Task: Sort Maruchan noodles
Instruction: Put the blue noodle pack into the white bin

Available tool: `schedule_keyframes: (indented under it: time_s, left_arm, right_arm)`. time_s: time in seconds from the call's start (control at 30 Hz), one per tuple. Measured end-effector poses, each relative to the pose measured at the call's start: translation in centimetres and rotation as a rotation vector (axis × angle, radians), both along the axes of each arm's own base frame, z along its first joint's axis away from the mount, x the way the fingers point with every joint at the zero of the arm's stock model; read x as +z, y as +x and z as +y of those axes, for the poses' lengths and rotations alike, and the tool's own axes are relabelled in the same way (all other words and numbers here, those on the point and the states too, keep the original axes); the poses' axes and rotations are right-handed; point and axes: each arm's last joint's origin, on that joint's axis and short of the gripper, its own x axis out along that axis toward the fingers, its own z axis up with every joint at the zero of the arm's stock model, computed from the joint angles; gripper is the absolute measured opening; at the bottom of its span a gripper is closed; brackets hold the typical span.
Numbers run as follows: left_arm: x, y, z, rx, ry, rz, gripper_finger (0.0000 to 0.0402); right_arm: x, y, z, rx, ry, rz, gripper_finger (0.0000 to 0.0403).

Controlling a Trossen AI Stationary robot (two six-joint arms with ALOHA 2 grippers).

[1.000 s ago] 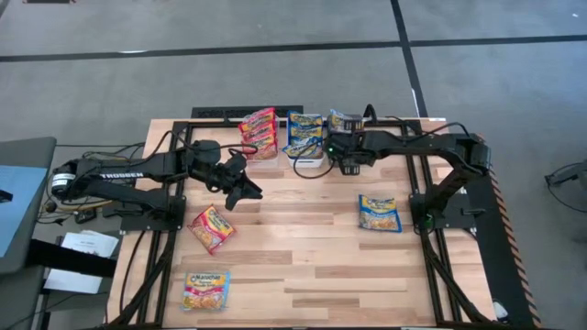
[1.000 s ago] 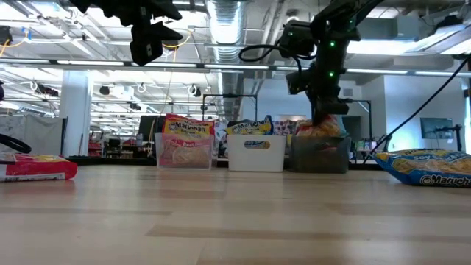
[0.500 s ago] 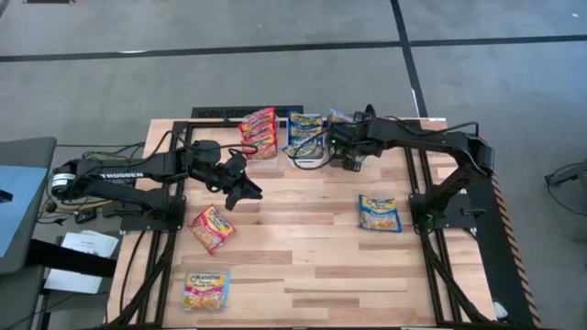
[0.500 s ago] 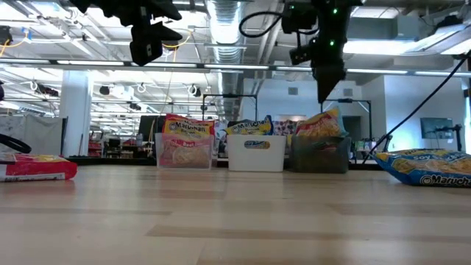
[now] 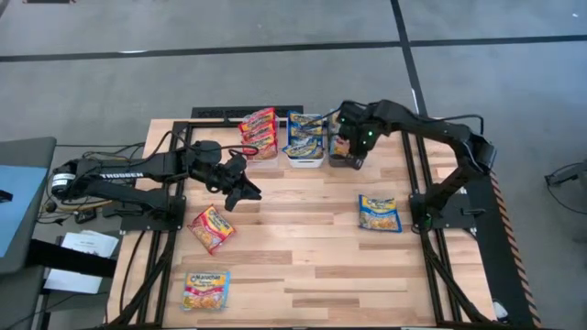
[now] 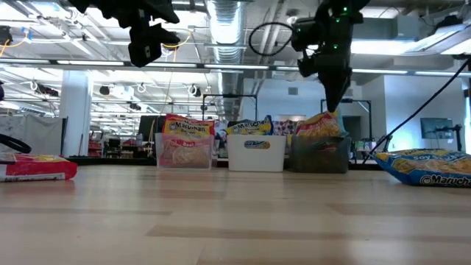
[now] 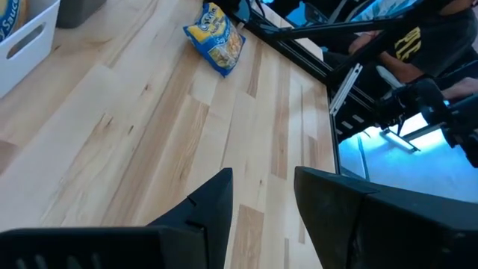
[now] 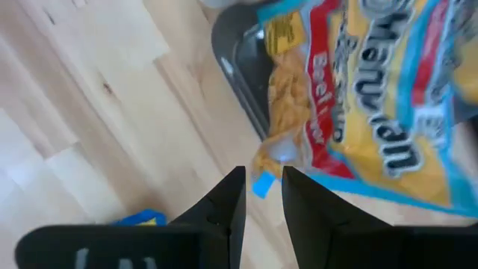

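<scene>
A: Pale wood plank table [image 5: 303, 247], open workshop hall behind. Noodle packets?

B: Standing in three bins [image 6: 250, 153] at the far edge; others [image 5: 379, 213] flat on planks.

A: Claws?

B: Right gripper [image 6: 335, 103] above grey bin, fingers apart, empty. Left gripper [image 5: 246, 194] parted, empty, hovering.

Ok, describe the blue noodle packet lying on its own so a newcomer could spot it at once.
Start at the row of three bins along the table's far edge. Come toward the near side on the right arm's half, to the blue packet lying flat on bare wood. It lies alone on that half; the other two loose packets, one red and yellow, one yellow and pink, lie on the left arm's half.
</scene>
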Motion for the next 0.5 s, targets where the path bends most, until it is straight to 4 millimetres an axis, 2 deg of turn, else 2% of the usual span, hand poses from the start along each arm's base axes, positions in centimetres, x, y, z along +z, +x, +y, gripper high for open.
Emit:
schedule_keyframes:
  time_s: [0.2,0.5]
  left_arm:
    - [0.0,0.0,0.0,0.0,-0.001,0.0,0.013]
    - [0.02,0.0,0.0,0.001,-0.001,-0.001,0.013]
  right_arm:
    - [-0.02,-0.77,-1.17,-0.059,0.011,-0.005,0.0112]
    - [-0.02,-0.68,-1.05,-0.078,0.052,-0.03,0.0112]
